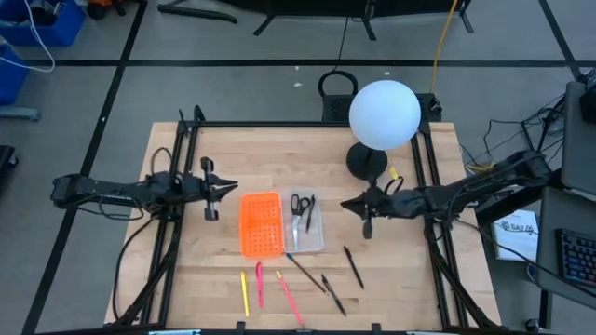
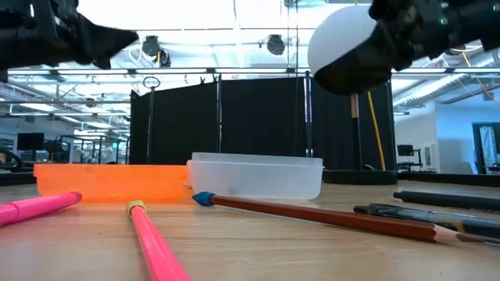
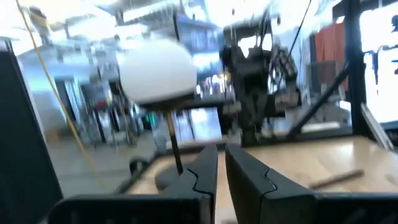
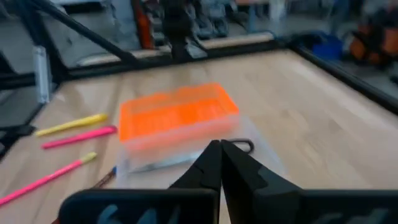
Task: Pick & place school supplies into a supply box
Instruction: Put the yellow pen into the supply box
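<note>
The clear supply box (image 1: 307,226) rests flat on the table beside the orange perforated panel (image 1: 261,224). The black-handled scissors (image 1: 300,203) and a dark pen (image 1: 310,212) lie in the box. Near the table's near edge lie a yellow pen (image 1: 245,293), two pink ones (image 1: 260,284) (image 1: 289,298), a brown pencil (image 1: 304,272) and two black pens (image 1: 333,293) (image 1: 354,267). My left gripper (image 1: 231,186) hovers left of the panel, its fingers close together. My right gripper (image 1: 346,205) hovers right of the box, shut and holding nothing.
A lamp with a white globe (image 1: 384,113) stands on a black base (image 1: 366,163) at the table's far side, close to my right arm. Black frame rails (image 1: 182,158) run along the left and right sides. Bare wood lies between the box and the right rail.
</note>
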Robot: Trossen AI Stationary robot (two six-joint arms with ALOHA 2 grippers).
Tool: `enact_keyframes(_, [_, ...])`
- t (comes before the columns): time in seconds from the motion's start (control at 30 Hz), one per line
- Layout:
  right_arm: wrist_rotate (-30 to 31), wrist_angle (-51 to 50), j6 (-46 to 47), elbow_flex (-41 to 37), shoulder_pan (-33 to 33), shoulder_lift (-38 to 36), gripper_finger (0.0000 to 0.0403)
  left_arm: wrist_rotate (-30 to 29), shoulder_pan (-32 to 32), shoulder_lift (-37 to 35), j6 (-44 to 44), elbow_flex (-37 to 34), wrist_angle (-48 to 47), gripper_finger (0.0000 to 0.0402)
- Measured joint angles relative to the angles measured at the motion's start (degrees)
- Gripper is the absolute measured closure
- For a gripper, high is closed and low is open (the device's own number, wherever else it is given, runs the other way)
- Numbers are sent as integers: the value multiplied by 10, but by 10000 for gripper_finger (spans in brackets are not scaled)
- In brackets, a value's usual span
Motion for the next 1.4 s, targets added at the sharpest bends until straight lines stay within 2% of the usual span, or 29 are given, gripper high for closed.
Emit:
enact_keyframes(0.1, [-28, -39, -23, -24, -28, -45, 402, 15, 0, 0, 14, 0, 28, 360])
enact_keyframes(0.2, [-81, -86, -50, -32, -51, -96, 402, 20, 0, 0, 17, 0, 31, 360])
enact_keyframes(0.37, [-136, -77, -117, -59, -65, -171, 403, 20, 0, 0, -29, 0, 4, 360])
enact_keyframes(0.57, [-136, -37, -150, -120, -65, -235, 403, 7, 0, 0, -77, 0, -40, 360])
enact_keyframes(0.77, [-135, 55, -161, -198, -65, -257, 403, -68, -2, 0, -239, 0, -167, 361])
enact_keyframes(0.9, [-134, 100, -175, -235, -65, -262, 403, -110, -28, 4, -402, 17, -286, 391])
enact_keyframes(1.0, [-134, 76, -191, -235, -65, -259, 403, -162, -77, 27, -497, 59, -392, 395])
enact_keyframes(1.13, [-136, 84, -200, -235, -65, -261, 403, -247, -176, 104, -606, 154, -490, 398])
enact_keyframes(1.27, [-138, 72, -207, -235, -65, -260, 403, -328, -280, 240, -749, 300, -612, 399])
enact_keyframes(1.33, [-138, 70, -208, -236, -65, -260, 403, -333, -317, 326, -843, 392, -712, 399])
enact_keyframes(1.4, [-139, 69, -208, -236, -65, -260, 403, -308, -348, 424, -954, 494, -836, 399])
